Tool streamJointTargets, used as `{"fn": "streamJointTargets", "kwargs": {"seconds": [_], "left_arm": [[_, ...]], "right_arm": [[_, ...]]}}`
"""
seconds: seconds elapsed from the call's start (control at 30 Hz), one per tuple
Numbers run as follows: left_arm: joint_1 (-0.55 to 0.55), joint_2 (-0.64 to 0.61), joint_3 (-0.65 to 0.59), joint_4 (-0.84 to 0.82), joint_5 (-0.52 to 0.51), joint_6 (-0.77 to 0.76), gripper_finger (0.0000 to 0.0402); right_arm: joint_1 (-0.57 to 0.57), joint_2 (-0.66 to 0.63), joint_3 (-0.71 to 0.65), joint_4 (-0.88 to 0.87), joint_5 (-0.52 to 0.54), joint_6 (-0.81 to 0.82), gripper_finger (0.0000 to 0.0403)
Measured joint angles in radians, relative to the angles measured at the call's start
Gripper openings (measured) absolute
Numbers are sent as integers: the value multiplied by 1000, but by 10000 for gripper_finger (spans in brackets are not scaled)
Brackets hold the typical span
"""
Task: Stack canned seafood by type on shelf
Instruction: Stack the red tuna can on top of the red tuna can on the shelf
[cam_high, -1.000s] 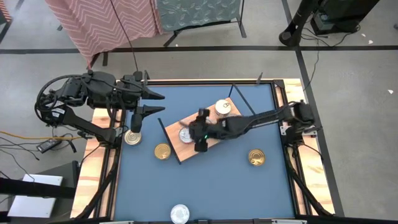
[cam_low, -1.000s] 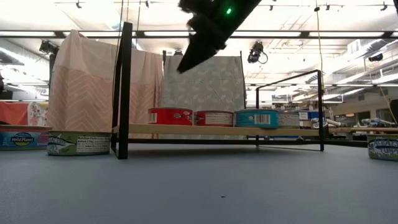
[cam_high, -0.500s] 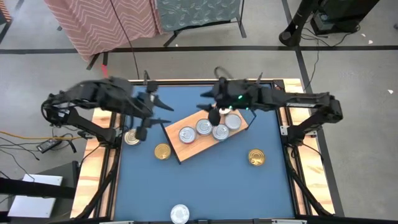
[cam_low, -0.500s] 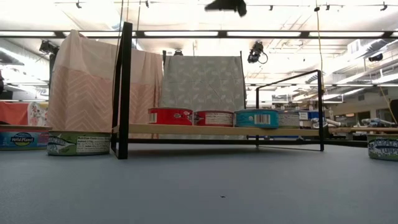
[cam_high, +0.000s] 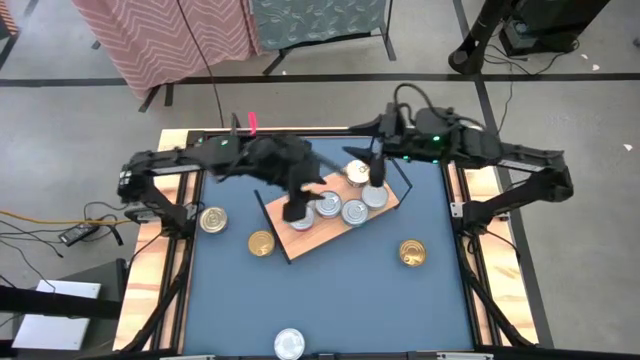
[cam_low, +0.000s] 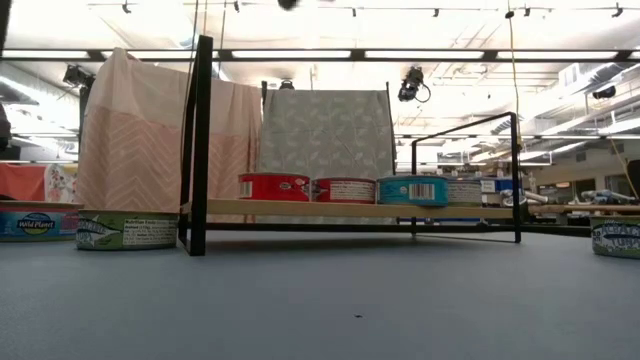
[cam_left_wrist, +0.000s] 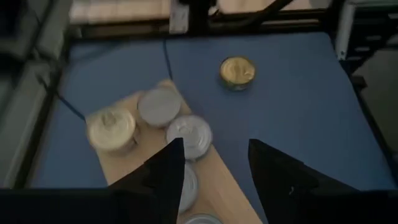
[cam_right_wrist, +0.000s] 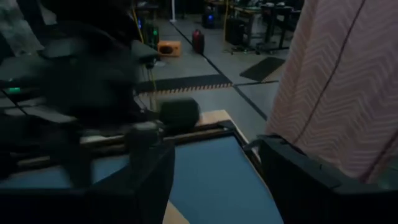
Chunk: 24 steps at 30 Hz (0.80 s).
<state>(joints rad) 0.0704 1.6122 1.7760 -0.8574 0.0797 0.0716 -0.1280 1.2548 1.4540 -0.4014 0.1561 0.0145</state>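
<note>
**Both grippers empty above the shelf; five tins on the board**

In the high view, two round gold-lidded tins lie at centre left of the frame on the blue table surface (cam_high: 330, 290): one gold tin (cam_high: 212, 219) beside the wooden rim, a second gold tin (cam_high: 261, 243) just off the shelf's left end. A silver-lidded tin (cam_high: 289, 343) sits at the bottom edge.

The rectangular light-wood shelf with thin black wire end frames (cam_high: 300, 240) lies tilted at frame centre. The left gripper (cam_high: 295, 208) hangs over its left end. In the left wrist view its two dark fingers (cam_left_wrist: 169, 171) stand spread with nothing between them; the board and tins show in the gap below.

Four silver-lidded tins (cam_high: 341, 208) lie in a row on the board, with a pale gold-lidded tin (cam_high: 356, 173) at the upper right end. In the low view, a red-sided tin (cam_low: 273, 187), a red-and-white-sided tin (cam_low: 344, 190) and a blue-labelled tin (cam_low: 413, 190) sit side by side on the shelf.

The right gripper (cam_high: 377, 174) hangs over the shelf's right end, beside the pale gold tin. The right wrist view shows its fingers (cam_right_wrist: 146, 177) spread and empty.

A third gold tin (cam_high: 412, 253) lies alone at centre right on the table.
</note>
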Motion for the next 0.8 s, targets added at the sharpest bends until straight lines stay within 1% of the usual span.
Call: {"fn": "streamJointTargets", "kwargs": {"seconds": [0.13, 0.23, 0.3, 0.37, 0.53, 0.67, 0.8], "left_arm": [[81, 67, 0, -1, 138, -48, 200], [123, 117, 0, -3, 232, -59, 226], [137, 151, 0, -12, 276, -63, 248], [144, 187, 0, -25, 294, -49, 271], [148, 285, 0, -58, 297, 30, 321], [149, 354, 0, -63, 328, 56, 352], [152, 386, 0, -69, 350, 59, 373]], "right_arm": [[12, -78, 0, -43, 0, -12, 249], [39, -139, 0, -47, -1, -13, 248], [60, -177, 0, -48, -2, -7, 248], [76, -211, 0, -58, 1, 9, 247], [112, -284, 0, -106, 5, 63, 247], [130, -317, 0, -154, 18, 96, 247], [135, -334, 0, -208, 47, 114, 247]]}}
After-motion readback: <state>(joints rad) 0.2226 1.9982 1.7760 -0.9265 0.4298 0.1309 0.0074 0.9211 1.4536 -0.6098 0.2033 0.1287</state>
